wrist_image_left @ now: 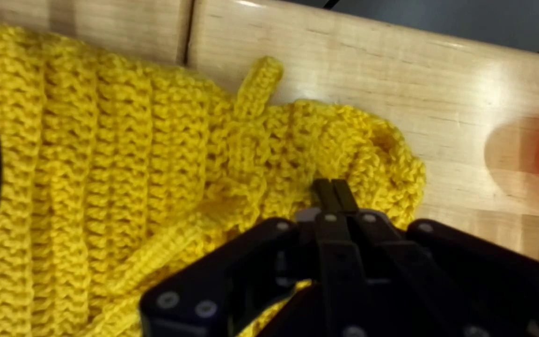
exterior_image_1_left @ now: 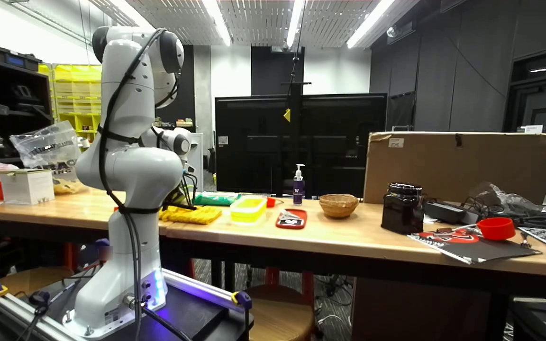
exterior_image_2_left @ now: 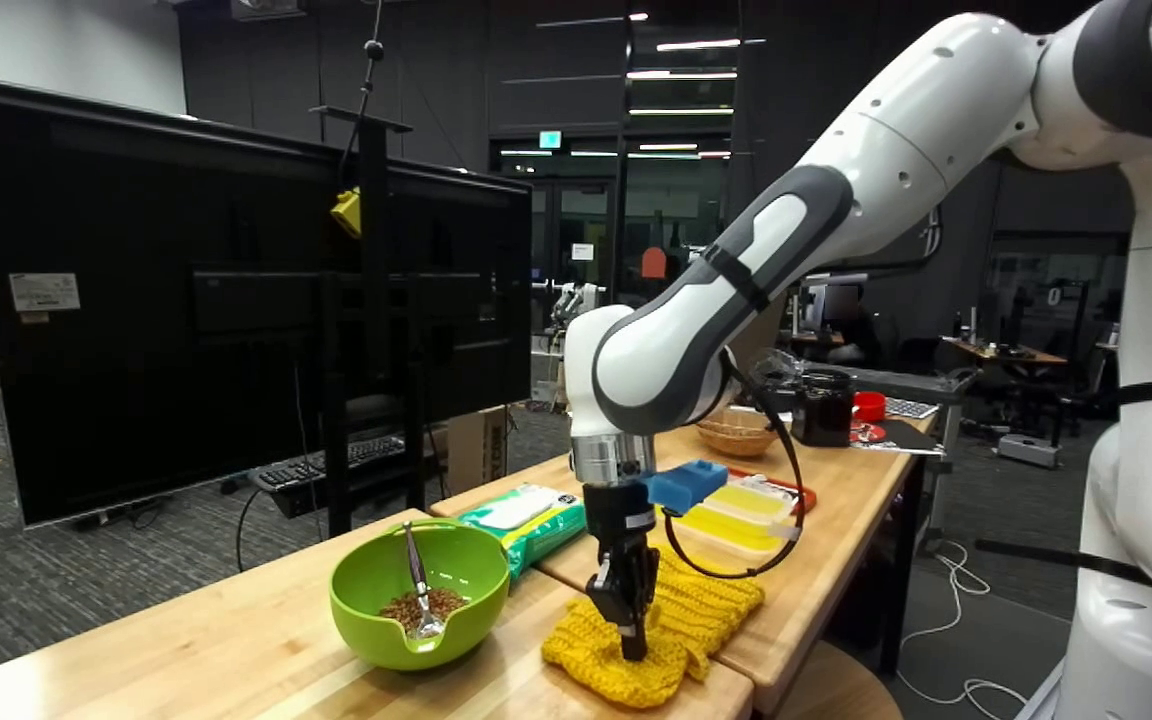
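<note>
Found gripper [wrist_image_left: 332,181] with jaws fully together and nothing visible between, apparently resting on yellow knitted cloth [wrist_image_left: 166,178] near the robot-side edge of the table [wrist_image_left: 438,89], presumably to press rather than pinch.

Yellow knit piece [wrist_image_left: 120,140] | ribbed (one end bunched) | on wooden table [exterior_image_2_left: 236,640], near edge
</note>
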